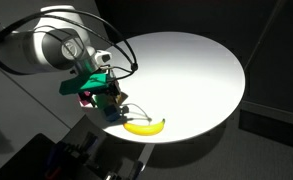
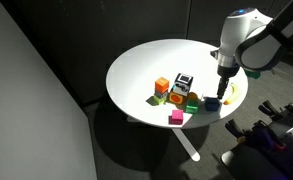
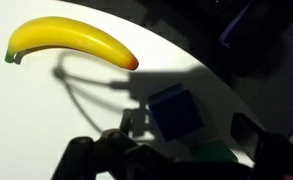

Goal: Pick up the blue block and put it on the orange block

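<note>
In an exterior view, the robot's gripper [image 1: 108, 104] is hanging low over the round white table [image 1: 211, 60], just beside the curved yellow banana [image 1: 144, 126]. The arm is hiding the blocks from here.

In an exterior view, the gripper [image 2: 224, 93] is hovering between the banana [image 2: 212, 103] and the cluster of toy cubes. The small plain orange block [image 2: 162, 86] is sitting well apart from the banana. A dark block bearing a white label [image 2: 183, 82] is just beside it. A blue cube and a green cube [image 2: 192, 106] are lying between it and the banana. I can make out the blue block here.

In the wrist view, the small plain blue block [image 3: 176, 110] is lying near the banana [image 3: 71, 45], ahead of the gripper [image 3: 176, 160], whose jaws are standing wide apart and holding nothing.

The approach looks to be the step in hand. I would square the jaws to the cube's flat faces, centre them over it, then descend straight. Something green [image 3: 216, 150] beside the cube could catch a finger. Afterwards the carry is going to need height over the banana and the cluster, and the labelled block is crowding the target.
</note>
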